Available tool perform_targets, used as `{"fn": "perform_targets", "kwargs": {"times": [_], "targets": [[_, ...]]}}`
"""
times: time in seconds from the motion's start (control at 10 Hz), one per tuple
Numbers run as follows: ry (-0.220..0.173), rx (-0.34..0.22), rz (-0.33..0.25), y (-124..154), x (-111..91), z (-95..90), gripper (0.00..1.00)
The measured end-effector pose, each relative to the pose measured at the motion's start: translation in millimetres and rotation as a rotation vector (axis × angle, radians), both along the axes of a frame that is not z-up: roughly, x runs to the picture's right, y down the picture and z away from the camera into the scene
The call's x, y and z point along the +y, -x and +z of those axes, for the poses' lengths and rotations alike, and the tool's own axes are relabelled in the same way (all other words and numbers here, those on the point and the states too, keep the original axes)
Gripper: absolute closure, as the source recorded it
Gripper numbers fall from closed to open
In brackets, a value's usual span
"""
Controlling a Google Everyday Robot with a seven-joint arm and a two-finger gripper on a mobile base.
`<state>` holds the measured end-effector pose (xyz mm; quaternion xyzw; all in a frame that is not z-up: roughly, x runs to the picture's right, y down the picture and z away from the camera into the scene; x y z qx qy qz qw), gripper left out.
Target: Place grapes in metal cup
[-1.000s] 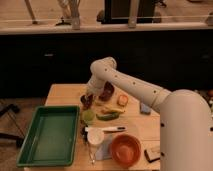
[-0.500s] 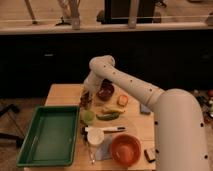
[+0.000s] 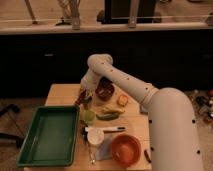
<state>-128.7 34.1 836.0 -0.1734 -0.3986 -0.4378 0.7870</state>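
Note:
My gripper point(image 3: 84, 96) hangs from the white arm point(image 3: 125, 82) over the table's left middle, just left of the dark red bowl point(image 3: 105, 91). A small reddish-brown lump, the grapes point(image 3: 79, 99), sits right at the gripper's tip; I cannot tell whether it is held or resting. A small dull grey shape directly below the gripper looks like the metal cup point(image 3: 88, 104). It is mostly hidden by the gripper.
A green tray point(image 3: 47, 136) fills the table's left front. A light green cup point(image 3: 89, 116), a banana point(image 3: 114, 110) and a green vegetable point(image 3: 107, 116) lie mid-table. A white cup point(image 3: 95, 136) and an orange bowl point(image 3: 125, 149) stand in front. The arm crosses the right side.
The gripper has moved a little left, away from the dark red bowl. The arm's near part looms larger at the right.

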Motion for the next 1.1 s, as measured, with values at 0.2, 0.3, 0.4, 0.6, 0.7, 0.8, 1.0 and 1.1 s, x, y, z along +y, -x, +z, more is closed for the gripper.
{"fn": "perform_targets", "kwargs": {"times": [0.2,0.3,0.4,0.6,0.7,0.8,1.0,1.1], "targets": [[0.025,-0.027,0.076,-3.0,-0.9,-5.0,1.0],[0.044,-0.05,0.133,-6.5,1.0,-5.8,1.0],[0.058,-0.064,0.174,-10.7,1.8,-6.3,1.0],[0.09,-0.095,0.238,-13.0,4.7,-7.1,1.0],[0.101,-0.101,0.251,-13.0,5.1,-7.4,1.0],[0.121,-0.107,0.272,-12.4,5.2,-7.6,1.0],[0.165,-0.115,0.313,-8.4,4.5,-7.5,1.0],[0.181,-0.119,0.325,-6.8,4.0,-7.5,1.0]]}}
